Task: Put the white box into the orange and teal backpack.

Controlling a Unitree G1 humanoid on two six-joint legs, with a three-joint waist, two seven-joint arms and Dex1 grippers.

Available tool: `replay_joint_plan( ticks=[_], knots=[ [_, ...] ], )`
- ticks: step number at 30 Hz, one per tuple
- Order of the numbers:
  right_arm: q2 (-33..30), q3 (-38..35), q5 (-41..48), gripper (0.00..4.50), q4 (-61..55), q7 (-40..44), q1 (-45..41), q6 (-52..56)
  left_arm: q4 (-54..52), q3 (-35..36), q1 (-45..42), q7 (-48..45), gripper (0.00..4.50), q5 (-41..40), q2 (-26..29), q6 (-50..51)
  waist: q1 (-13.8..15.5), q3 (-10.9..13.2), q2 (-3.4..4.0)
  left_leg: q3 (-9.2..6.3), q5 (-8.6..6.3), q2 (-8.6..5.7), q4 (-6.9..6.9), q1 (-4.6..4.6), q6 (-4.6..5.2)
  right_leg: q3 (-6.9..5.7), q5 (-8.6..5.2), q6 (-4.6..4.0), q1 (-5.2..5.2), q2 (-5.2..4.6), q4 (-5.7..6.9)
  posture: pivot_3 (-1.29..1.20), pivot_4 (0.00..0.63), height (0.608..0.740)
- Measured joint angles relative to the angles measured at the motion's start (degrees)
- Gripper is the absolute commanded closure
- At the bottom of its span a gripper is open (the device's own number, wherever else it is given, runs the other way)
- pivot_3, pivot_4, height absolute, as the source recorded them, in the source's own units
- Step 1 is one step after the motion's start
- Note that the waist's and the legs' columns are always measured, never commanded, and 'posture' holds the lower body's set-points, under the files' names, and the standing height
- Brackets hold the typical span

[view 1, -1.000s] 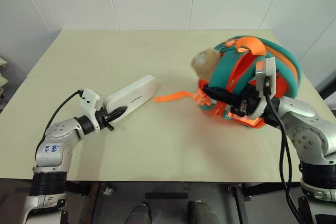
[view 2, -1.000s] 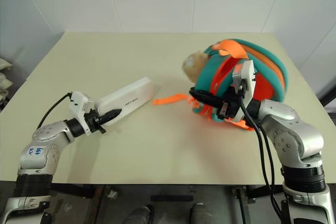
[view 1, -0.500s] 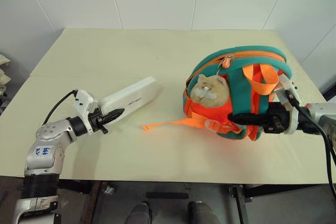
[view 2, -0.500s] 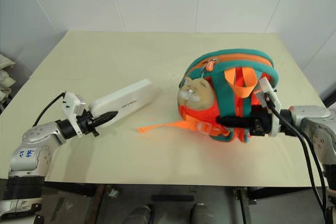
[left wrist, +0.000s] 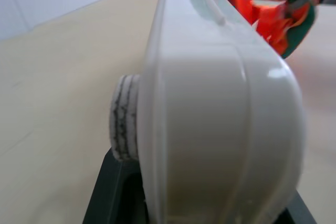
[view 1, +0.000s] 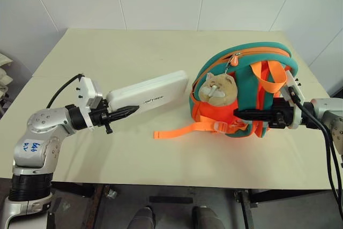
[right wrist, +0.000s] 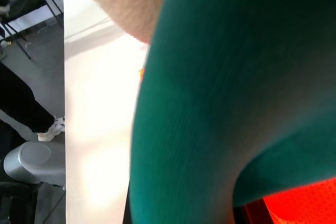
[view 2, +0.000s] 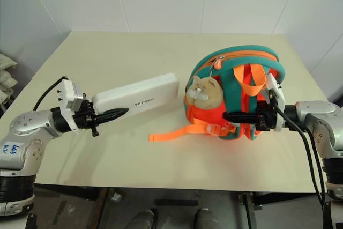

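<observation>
Filling most of the scene is a big pale tabletop (view 1: 134,148) with white walls behind it. On its right side stands the orange and teal backpack (view 1: 244,87), round and upright. A teal band runs over its top, and its lower part is bright orange. A tan plush toy (view 1: 220,89) hangs on the side of the backpack that faces the middle of the tabletop. A small zipper pull (view 1: 233,59) sits just above the toy.

The white box (view 1: 150,94) is long and flat, with small dark letters on top. It is lifted off the tabletop and nearly level. Its far end comes very close to the backpack, just beside the plush toy. I cannot tell if the two touch. The box is outside the backpack.

The left claw (view 1: 120,113) is clamped on the near end of the box. In the left wrist view the box (left wrist: 220,108) fills the space between the claw's pads, and one grey pad (left wrist: 124,124) presses flat on its side.

An orange strap (view 1: 185,130) trails from the backpack out across the tabletop.

The right claw (view 1: 240,114) reaches in from the right, closed tight on the backpack low down, near its straps. In the right wrist view, teal cloth (right wrist: 220,93) sits right in front of the camera.
</observation>
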Motion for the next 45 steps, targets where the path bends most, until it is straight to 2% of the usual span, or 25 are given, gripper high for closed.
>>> replay_joint_plan(
  ticks=[5, 14, 17, 23, 29, 37, 45],
  knots=[
    [0.8, -0.4, -0.2, 4.49, -1.6, -1.7, 1.0, 0.2, 0.1, -2.9, -5.1, -0.3, 3.29, -0.9, -1.4, 1.2, -0.1, 0.0, 0.01, 0.00, 0.00, -0.03, 0.22, 0.01, 0.01, 0.02, 0.06, 0.08, 0.09, 0.01, 0.05, 0.00, 0.150, 0.740],
    [2.0, -1.2, 0.9, 4.49, -5.5, -3.6, 3.3, 1.7, 14.0, -7.7, -13.7, -1.4, 3.29, 6.3, -6.3, -9.0, 0.2, 0.0, -0.01, -0.03, -0.03, -0.08, 0.53, -0.05, 0.05, 0.03, 0.13, 0.17, 0.20, 0.01, 0.06, 0.00, 0.150, 0.740],
    [0.2, -1.9, 1.4, 4.49, -6.7, -2.2, 4.9, 1.9, 15.9, -8.0, -15.2, -1.8, 3.29, 6.5, -7.0, -10.1, 0.2, 0.0, -0.01, -0.03, -0.05, -0.07, 0.51, -0.08, 0.08, 0.03, 0.12, 0.18, 0.17, 0.01, 0.05, 0.00, 0.150, 0.740],
    [-3.7, -2.1, 2.5, 4.49, -8.3, 2.0, 5.0, 2.8, 18.3, -8.2, -17.7, -3.3, 3.29, 6.6, -7.4, -11.8, 0.2, 0.0, -0.01, -0.03, -0.05, -0.07, 0.53, -0.08, 0.09, 0.02, 0.12, 0.18, 0.17, 0.01, 0.04, 0.00, 0.150, 0.740],
    [-3.9, -1.9, 2.7, 4.49, -7.9, 4.0, 3.2, 2.9, 20.6, -8.2, -19.4, -5.1, 3.29, 6.5, -7.6, -12.0, 0.0, 0.0, -0.02, -0.03, -0.05, -0.07, 0.53, -0.08, 0.09, 0.02, 0.12, 0.19, 0.16, 0.02, 0.04, 0.00, 0.150, 0.740],
    [-3.9, -1.2, 1.6, 4.49, -5.7, 4.7, 0.8, 2.8, 15.9, -8.7, -17.7, -11.0, 3.29, 4.5, -5.9, -9.1, 0.0, 0.0, -0.02, -0.02, -0.06, -0.06, 0.51, -0.10, 0.09, 0.03, 0.11, 0.19, 0.15, 0.01, -0.02, 0.00, 0.150, 0.740],
    [-3.9, -1.2, 1.5, 4.49, -5.2, 4.9, 0.2, 2.8, 22.3, -14.1, -21.8, -11.4, 3.29, 10.5, -7.7, -12.5, 0.2, 0.0, -0.04, -0.02, -0.05, -0.08, 0.61, -0.09, 0.08, 0.02, 0.12, 0.20, 0.17, 0.02, 0.09, 0.00, 0.150, 0.740]
  ],
)
